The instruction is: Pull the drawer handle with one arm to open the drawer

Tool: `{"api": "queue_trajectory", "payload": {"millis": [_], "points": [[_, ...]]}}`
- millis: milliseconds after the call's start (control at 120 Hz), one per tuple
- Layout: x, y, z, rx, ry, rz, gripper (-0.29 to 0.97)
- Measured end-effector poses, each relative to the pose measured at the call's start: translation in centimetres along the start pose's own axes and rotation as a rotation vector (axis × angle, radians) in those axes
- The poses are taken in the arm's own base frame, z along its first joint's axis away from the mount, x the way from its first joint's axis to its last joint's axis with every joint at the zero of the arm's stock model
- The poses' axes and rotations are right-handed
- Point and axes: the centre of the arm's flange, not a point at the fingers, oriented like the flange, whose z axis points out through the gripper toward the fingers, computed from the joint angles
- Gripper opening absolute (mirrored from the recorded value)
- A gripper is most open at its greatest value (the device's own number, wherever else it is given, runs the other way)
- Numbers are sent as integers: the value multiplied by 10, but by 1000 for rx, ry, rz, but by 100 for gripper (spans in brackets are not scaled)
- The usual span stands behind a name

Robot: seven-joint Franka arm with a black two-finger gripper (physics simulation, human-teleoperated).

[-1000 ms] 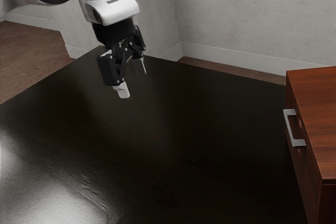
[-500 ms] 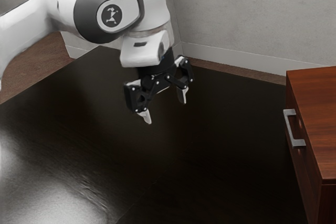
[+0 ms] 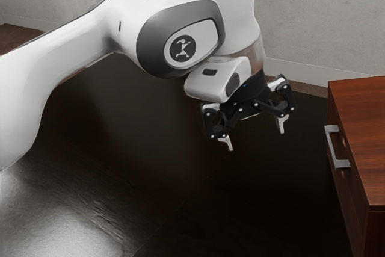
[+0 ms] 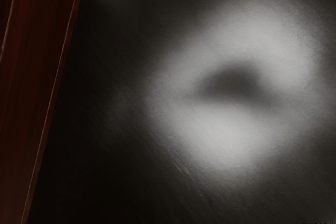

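Observation:
A reddish-brown wooden drawer cabinet (image 3: 361, 148) stands at the exterior view's right edge, on a dark table (image 3: 120, 167). Its grey metal handle (image 3: 336, 146) sticks out from the front face, and the drawer front looks flush with the cabinet. My black gripper (image 3: 252, 129) hangs open above the table, to the left of the handle and apart from it, with nothing between its white-tipped fingers (image 3: 227, 141). In the wrist view the cabinet's wooden side (image 4: 31, 98) runs along one edge beside the glossy tabletop (image 4: 231, 108).
The white arm (image 3: 120, 76) stretches in from the exterior view's left over the table. A grey wall with a white skirting board (image 3: 301, 67) runs behind the table. Brown floor (image 3: 18, 34) shows at the far left.
My arm has swung toward the exterior view's right and lower, bringing the open gripper from the table's far left to just left of the drawer handle. The cabinet has not moved.

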Motion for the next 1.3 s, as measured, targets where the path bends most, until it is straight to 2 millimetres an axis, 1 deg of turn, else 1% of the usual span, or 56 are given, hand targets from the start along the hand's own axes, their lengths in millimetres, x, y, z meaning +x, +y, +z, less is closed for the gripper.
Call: {"api": "queue_trajectory", "payload": {"millis": [42,108,192,325,508,608,700,775,825,975,1100,1217,1300], "points": [[-2,-4,5,11,-2,12,68],[-6,-7,6,31,-9,25,68],[-4,-11,7,61,-8,48,68],[4,-20,23,98,11,83,68],[0,-31,33,160,-2,106,68],[0,-36,47,170,-5,119,68],[1,-38,48,188,-13,130,68],[9,-42,47,206,-17,150,68],[10,-45,49,215,-20,158,68],[1,-49,65,214,-28,161,68],[2,-54,75,214,-29,174,68],[4,-62,82,232,-31,190,63],[-2,-63,84,245,-38,191,60]]}}
